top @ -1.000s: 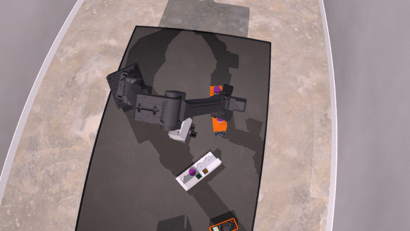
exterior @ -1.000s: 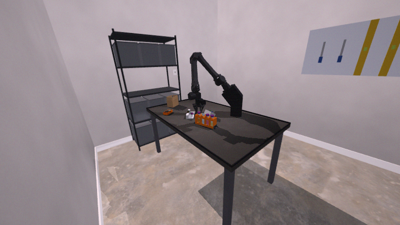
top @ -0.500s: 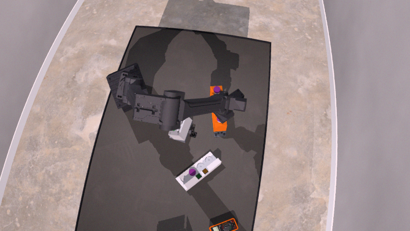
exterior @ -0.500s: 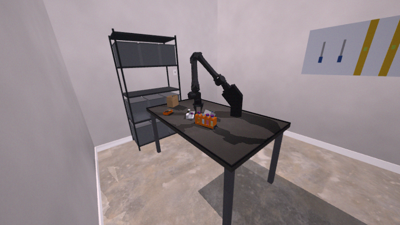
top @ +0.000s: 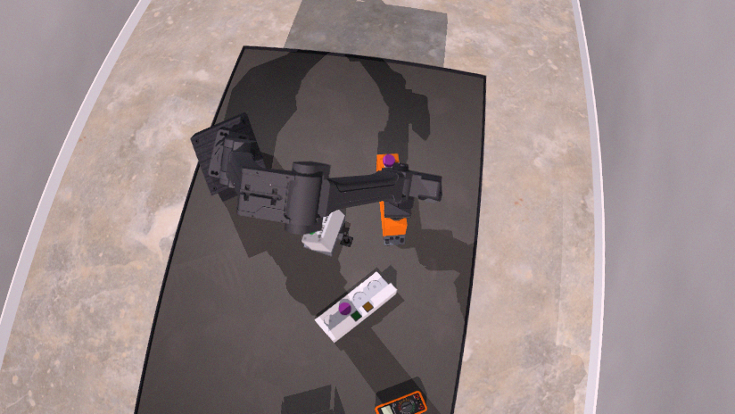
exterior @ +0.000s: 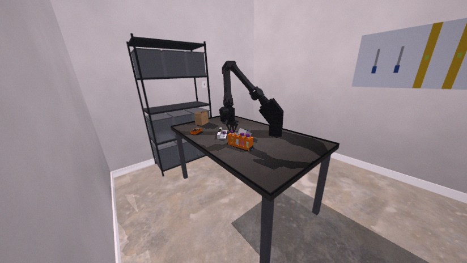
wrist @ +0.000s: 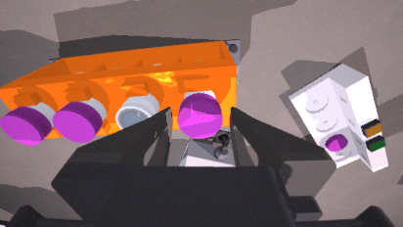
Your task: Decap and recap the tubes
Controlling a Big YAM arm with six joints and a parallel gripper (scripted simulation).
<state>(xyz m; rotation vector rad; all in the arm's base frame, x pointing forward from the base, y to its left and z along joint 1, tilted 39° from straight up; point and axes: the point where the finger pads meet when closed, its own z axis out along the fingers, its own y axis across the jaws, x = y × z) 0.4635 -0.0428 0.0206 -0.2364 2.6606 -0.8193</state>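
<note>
One purple cap (wrist: 336,143) sits in the cap tray (wrist: 342,93) on the counter (top: 257,328) and one tube (wrist: 138,111) stands uncapped, while the pincer (wrist: 201,122), spread and gripping nothing, straddles the end tube's cap (wrist: 200,115) in the orange decapping station (wrist: 147,73); that cap, CYCLE, recapping and READY seemingly remain.

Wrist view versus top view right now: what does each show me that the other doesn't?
Wrist only: the orange station front-on, with two capped tubes, one uncapped tube, and a purple cap flanked by the open pincer, with a gap on each side.
Top only: the arm covering most of the station, and an orange meter at the table edge.
Both: the cap tray with one purple cap in a nest.
</note>
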